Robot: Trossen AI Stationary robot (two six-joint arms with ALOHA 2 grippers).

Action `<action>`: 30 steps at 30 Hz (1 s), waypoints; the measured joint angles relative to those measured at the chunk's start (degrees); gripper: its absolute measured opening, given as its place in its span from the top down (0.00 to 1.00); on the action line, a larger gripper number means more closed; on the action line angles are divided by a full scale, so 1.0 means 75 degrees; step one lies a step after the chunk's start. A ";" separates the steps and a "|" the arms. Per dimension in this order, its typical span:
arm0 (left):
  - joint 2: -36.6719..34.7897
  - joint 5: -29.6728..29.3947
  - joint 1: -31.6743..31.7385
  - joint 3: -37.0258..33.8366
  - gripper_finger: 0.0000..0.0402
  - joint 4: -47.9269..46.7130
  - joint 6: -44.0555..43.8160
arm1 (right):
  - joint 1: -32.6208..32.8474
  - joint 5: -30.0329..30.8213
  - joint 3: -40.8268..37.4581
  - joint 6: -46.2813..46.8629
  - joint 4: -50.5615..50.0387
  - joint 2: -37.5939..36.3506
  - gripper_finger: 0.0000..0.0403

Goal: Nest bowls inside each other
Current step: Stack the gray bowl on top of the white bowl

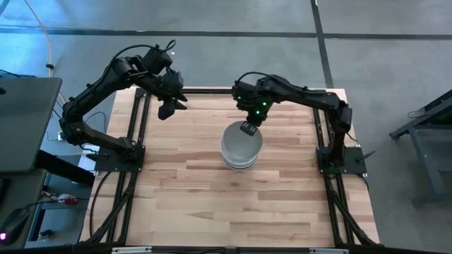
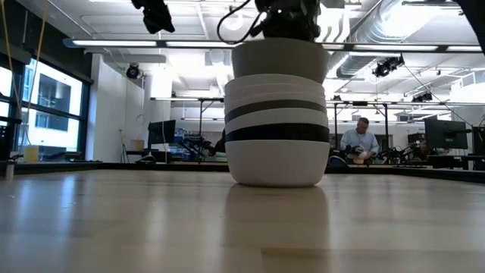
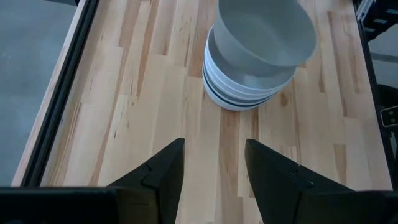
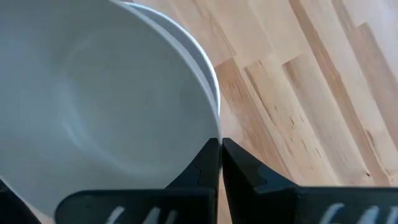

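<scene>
One white bowl [image 2: 279, 59] pinched at its rim by right gripper [image 4: 219, 163], directly above stack [image 2: 277, 129]. Level it, lower centred, then release. Left gripper [image 3: 213, 169] open, aside.

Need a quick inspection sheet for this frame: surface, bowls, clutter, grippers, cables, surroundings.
Surface: wooden table, bare apart from the stack.
Job's things: stack of bowls mid-table, white with a grey and a black band showing; top white bowl sits high, not fully seated.
Clutter: nothing seen.
Grippers: right gripper shut on the top white bowl's rim; left gripper open, raised over the table's far left part, holding nothing.
Cables: yellow cable hanging from above left of the table.
Surroundings: person seated at a bench far behind; monitors and benches in the room.
</scene>
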 joint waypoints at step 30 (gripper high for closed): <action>0.0000 0.0001 0.0003 0.0000 0.61 -0.0055 0.0339 | -0.0145 -0.0473 -0.0008 -0.0215 -0.0010 0.0972 1.00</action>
